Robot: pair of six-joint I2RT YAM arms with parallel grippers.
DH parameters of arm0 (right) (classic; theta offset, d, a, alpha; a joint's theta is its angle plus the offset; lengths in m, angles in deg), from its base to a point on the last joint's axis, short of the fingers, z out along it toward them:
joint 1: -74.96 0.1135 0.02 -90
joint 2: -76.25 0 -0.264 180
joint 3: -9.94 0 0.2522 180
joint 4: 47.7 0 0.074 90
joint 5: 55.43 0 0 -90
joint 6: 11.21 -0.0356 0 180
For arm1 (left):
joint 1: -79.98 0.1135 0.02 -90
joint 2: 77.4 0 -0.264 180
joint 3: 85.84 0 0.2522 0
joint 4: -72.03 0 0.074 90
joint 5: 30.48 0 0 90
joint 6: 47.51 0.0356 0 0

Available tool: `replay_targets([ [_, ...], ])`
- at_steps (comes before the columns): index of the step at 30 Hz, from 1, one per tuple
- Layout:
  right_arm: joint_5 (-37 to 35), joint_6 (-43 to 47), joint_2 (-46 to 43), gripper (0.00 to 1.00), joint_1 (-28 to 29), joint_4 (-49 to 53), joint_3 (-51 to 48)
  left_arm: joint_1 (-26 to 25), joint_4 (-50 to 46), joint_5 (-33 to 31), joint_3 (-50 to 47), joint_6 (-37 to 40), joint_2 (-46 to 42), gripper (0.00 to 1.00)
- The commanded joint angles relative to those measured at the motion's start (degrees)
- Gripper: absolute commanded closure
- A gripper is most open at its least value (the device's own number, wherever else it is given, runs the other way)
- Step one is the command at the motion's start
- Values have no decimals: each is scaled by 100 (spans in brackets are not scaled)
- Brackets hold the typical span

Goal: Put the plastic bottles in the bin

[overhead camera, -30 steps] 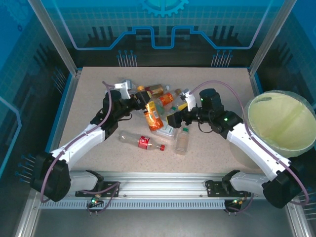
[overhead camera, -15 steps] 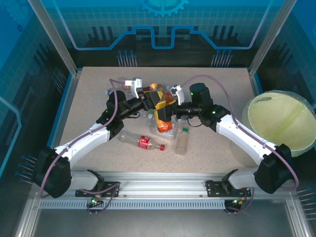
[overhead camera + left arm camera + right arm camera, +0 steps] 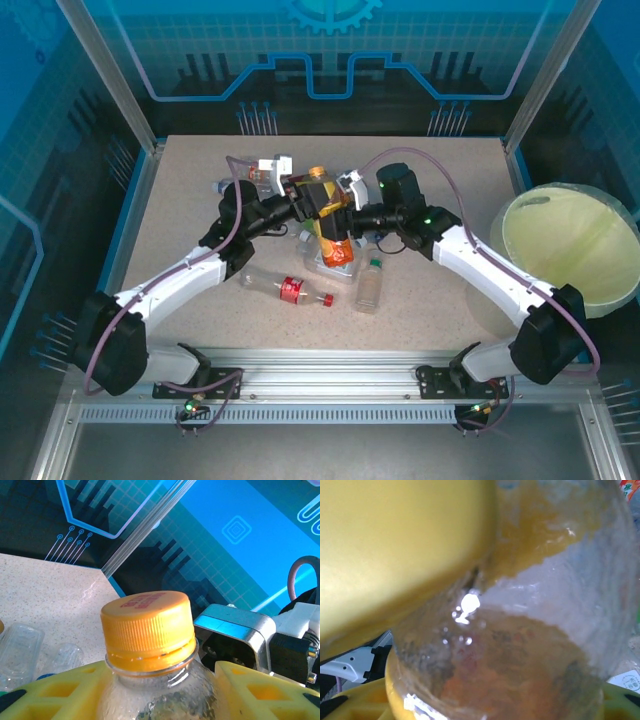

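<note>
- The orange-capped bottle (image 3: pixel 147 625) is near the middle of the table (image 3: pixel 440 300), between the 2 arms. It has an orange label and its cap end points toward the far edge.
- The left gripper (image 3: pixel 310 203) has this bottle by the neck. In the left wrist view its 2 yellow fingers (image 3: pixel 55 690) sit tight on either side, just below the cap.
- The right gripper (image 3: pixel 353 212) meets the same bottle from the other side. In the right wrist view the clear body lies against 1 yellow pad (image 3: pixel 395 545), but I cannot tell whether these jaws are clamped on it.
- I cannot tell whether the bottle's base touches the pale bottle lying under it.
- A red-labelled bottle (image 3: pixel 288 288) lies on its side nearer the arm bases, apart from both grippers.
- A green-capped bottle (image 3: pixel 369 285) lies just to its right, cap toward the pile.
- More clear bottles (image 3: pixel 20 647) lie behind the left gripper toward the far left of the table.
- The bin (image 3: pixel 565 255), lined in pale yellow-green, stands at the table's right edge, well apart from the held bottle.
</note>
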Motion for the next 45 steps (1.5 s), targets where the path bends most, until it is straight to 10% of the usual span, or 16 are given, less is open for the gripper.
replay_targets([
  [1,-265,183,-195,50,79,265,132,-53,-64,-46,276,61,98,42],
  [11,-1776,408,-463,55,-5,1210,269,-35,-1963,-1347,825,1170,-388,2],
  [33,-6574,1906,-2132,61,-246,2957,1640,8,-3224,-4109,94,634,-934,1],
  [45,-6602,1628,-3375,61,-2864,1925,782,43,-3404,-4286,-66,594,-1103,1],
])
